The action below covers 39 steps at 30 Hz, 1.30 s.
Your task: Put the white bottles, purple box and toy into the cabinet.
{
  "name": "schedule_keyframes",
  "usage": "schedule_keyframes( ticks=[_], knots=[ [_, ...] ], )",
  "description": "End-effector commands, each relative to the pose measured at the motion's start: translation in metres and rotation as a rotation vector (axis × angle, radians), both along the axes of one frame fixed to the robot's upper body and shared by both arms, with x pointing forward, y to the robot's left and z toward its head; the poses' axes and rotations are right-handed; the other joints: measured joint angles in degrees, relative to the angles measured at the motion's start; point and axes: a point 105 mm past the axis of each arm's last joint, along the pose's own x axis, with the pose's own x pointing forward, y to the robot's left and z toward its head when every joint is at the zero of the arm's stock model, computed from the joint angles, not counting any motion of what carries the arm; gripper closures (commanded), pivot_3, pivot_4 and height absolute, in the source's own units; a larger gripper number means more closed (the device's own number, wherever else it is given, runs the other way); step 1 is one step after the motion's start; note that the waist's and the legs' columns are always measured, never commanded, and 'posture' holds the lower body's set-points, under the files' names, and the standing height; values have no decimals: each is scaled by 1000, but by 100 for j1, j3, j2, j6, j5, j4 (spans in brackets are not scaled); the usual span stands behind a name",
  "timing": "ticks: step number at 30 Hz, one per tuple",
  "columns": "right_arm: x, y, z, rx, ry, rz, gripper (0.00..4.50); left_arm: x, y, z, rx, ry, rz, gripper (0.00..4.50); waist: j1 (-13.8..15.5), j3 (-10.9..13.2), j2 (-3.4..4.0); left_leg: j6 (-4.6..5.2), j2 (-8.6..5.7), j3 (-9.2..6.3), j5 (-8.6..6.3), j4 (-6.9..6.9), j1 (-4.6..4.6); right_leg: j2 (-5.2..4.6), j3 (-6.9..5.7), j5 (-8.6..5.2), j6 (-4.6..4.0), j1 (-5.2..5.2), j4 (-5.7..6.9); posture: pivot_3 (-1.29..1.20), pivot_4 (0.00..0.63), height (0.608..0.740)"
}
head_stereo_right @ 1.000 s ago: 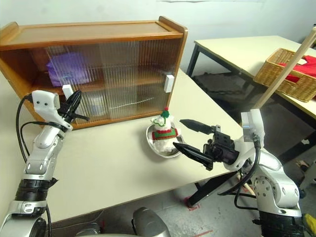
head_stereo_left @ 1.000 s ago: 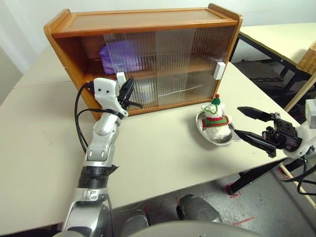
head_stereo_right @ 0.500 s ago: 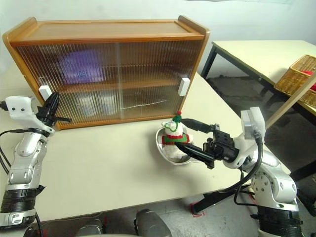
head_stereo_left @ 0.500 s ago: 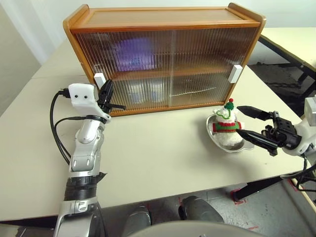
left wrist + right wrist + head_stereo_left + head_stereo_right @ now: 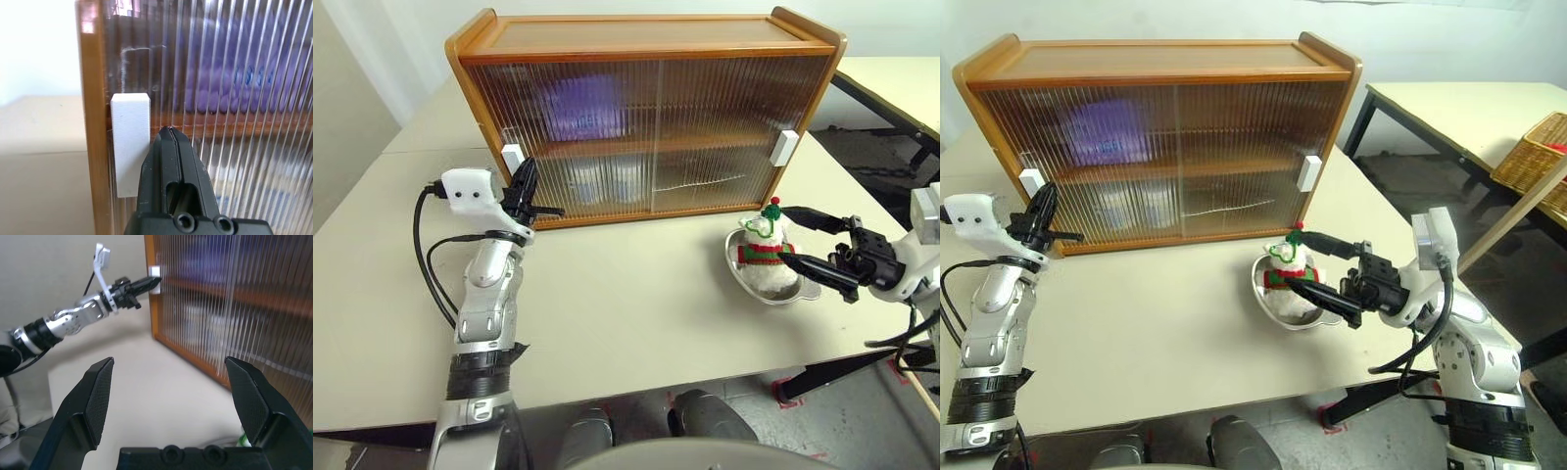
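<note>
Since a second ago the cabinet's (image 5: 646,117) left sliding door has been drawn across to the left end, both ribbed doors now shut, purple box (image 5: 579,106) on the upper shelf and white bottles (image 5: 607,181) below, blurred behind them. Left gripper (image 5: 524,186), fingers clenched empty, tips just beside the left handle (image 5: 130,142) near the cabinet's left edge. Right gripper (image 5: 1317,266), fingers spread wide, flanks the toy (image 5: 764,250) in its metal dish (image 5: 744,284) near the table's (image 5: 626,313) right front edge; bare table between the arms.

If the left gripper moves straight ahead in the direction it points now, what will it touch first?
Most likely the ribbed translucent sliding door of the orange-brown wooden cabinet. The shut left gripper points at it just beside the white rectangular handle. Whether it already touches is unclear.
</note>
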Motion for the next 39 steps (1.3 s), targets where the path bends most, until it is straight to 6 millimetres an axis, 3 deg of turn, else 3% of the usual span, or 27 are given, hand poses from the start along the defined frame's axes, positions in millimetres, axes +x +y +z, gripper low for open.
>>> schedule_keyframes(
  ticks=[1, 6, 9, 12, 15, 16, 19, 20, 26, 33, 39],
  knots=[
    [5, -8, 11, 42, -36, -38, 0, -2, -4, 6, -69, -28, -87, 4480, 61, 0, 0, 0, 0, 0, 1, 0, 3, 0, -1, 1, 0, 4, 0, -161, 0, 740],
    [14, -21, 11, 52, -3, -97, 0, -11, -34, 14, -33, -53, -344, 3243, 269, -1, -5, 1, 3, -3, 1, 2, 10, -2, 0, 26, -48, 14, 0, -151, 0, 740],
    [28, -35, 14, 86, 20, -200, 611, -26, -54, 12, 55, -21, -556, 2262, 346, -5, 1, 0, 6, -4, -1, 1, 11, -2, 0, 25, -52, 13, 0, -140, 0, 740],
    [37, -42, 4, 13, 33, -267, 1767, -42, -65, -6, 121, 87, -735, 1193, 403, -15, 14, 0, 13, -6, -4, -4, 14, -2, -2, 24, -61, 11, 1, -135, 0, 740],
    [46, -51, 1, -22, 36, -337, 2890, -51, -61, -8, 118, 116, -793, 161, 445, -17, 19, 0, 20, -10, -6, -10, 12, -4, -6, 25, -70, 1, 4, -132, 0, 740],
    [48, -54, 1, -31, 35, -358, 3248, -53, -60, -8, 125, 117, -805, 0, 453, -18, 21, 0, 24, -11, -6, -12, 10, -3, -8, 28, -74, -3, 7, -131, 0, 740],
    [56, -63, 0, -44, 31, -427, 4343, -55, -58, -10, 156, 128, -828, 0, 469, -25, 33, 1, 30, -11, -6, -12, 8, -2, -12, 32, -81, -10, 9, -132, 0, 740],
    [57, -65, 0, -49, 32, -440, 4471, -56, -59, -10, 166, 132, -836, 0, 470, -28, 38, 1, 31, -11, -6, -12, 8, -2, -12, 33, -82, -10, 9, -135, 0, 740],
    [72, -80, -5, -110, 20, -577, 4471, -58, -72, -8, 152, 115, -891, 0, 468, -37, 52, 3, 36, -9, -7, -12, 2, -3, -11, 34, -81, -18, 8, -146, 0, 740],
    [89, -93, 5, -119, -32, -727, 4471, -62, -75, -11, 138, 127, -932, 0, 460, -51, 77, 6, 43, -6, -9, -18, -3, 0, -11, 38, -76, -27, 8, -147, 0, 740],
    [102, -91, 16, -108, -83, -772, 4471, -63, -76, -13, 145, 136, -935, 0, 454, -55, 86, 6, 51, -6, -9, -18, -3, 0, -8, 42, -72, -30, 8, -142, 0, 740]
  ],
)
